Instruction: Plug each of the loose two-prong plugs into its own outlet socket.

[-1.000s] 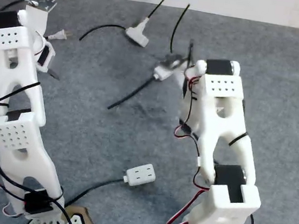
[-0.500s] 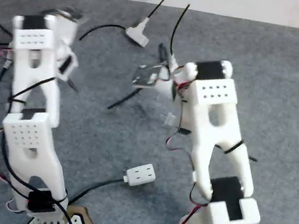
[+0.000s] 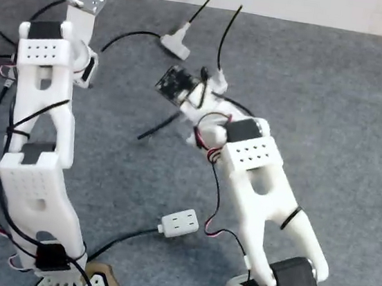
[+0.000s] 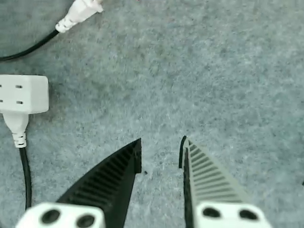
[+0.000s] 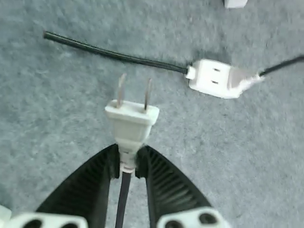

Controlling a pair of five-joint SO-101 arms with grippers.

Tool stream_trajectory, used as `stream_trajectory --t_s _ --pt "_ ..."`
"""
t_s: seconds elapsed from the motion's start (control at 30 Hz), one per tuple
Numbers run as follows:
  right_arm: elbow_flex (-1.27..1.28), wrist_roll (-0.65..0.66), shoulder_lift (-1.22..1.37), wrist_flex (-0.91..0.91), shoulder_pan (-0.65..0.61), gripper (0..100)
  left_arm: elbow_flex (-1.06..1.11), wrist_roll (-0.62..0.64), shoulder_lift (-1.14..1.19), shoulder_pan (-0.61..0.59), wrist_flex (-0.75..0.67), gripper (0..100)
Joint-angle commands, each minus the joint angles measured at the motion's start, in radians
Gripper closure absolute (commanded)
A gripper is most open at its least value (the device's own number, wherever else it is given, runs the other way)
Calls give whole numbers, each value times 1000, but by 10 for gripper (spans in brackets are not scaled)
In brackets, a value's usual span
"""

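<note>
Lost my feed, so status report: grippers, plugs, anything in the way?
Right gripper shut on white two-prong plug, prongs free. White outlet socket apart on grey carpet, its black cord just past prongs. Left gripper open, empty.

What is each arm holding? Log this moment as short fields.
right gripper: shut on two-prong plug, prongs pointing away from the fingers
left gripper: open, holding nothing, over grey carpet
outlet socket: lies on carpet beyond held plug, apart from it
socket block: near left gripper, visible slots empty
loose plug: on carpet beyond socket block
</note>
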Motion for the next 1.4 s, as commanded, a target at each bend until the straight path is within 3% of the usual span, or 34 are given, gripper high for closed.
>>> stream_trajectory --t_s 0.0,0.13,0.27,0.43,0.73,1.0,1.17,1.37 --pt "-21 -11 -61 51 -15 991 216 12 -220 -4 -133 853" --pt "-110 114 -59 266 24 991 493 -8 -409 28 -235 851" --pt "-97 491 -35 530 85 991 588 -35 -449 -1 -238 851" --pt "-18 618 -4 530 125 991 587 -41 -456 -67 -239 850" --pt "81 595 96 288 99 989 595 -114 -447 -209 -241 850" --pt "79 534 328 107 82 968 688 -186 -446 -329 -382 850" --pt "79 516 326 94 36 820 723 -190 -446 -384 -437 850" --pt "82 468 197 182 7 804 725 -192 -446 -397 -442 850"
